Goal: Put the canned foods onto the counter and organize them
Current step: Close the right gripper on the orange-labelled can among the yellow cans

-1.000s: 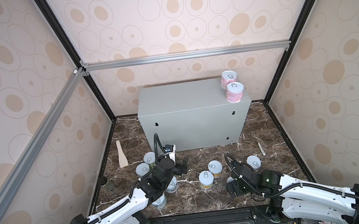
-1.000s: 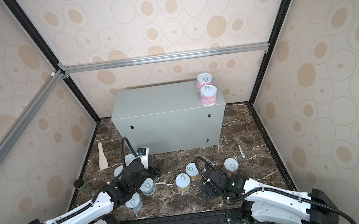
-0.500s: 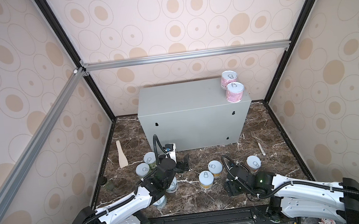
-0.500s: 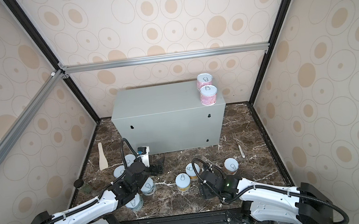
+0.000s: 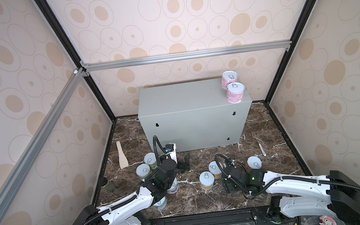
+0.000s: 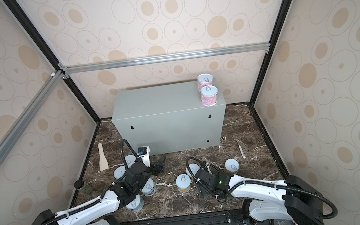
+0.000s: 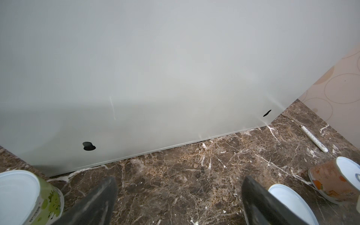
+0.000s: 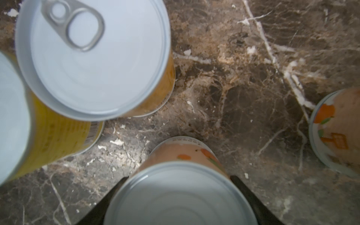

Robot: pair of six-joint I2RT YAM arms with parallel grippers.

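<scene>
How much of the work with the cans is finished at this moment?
Done: two pink cans stand on the counter. In hand: the right gripper has its jaws around an orange can, not yet lifted; the left gripper is open and empty. Left: seven more cans on the floor.

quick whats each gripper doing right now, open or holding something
left gripper: open, nothing between the fingers.
right gripper: shut on the orange can.
</scene>
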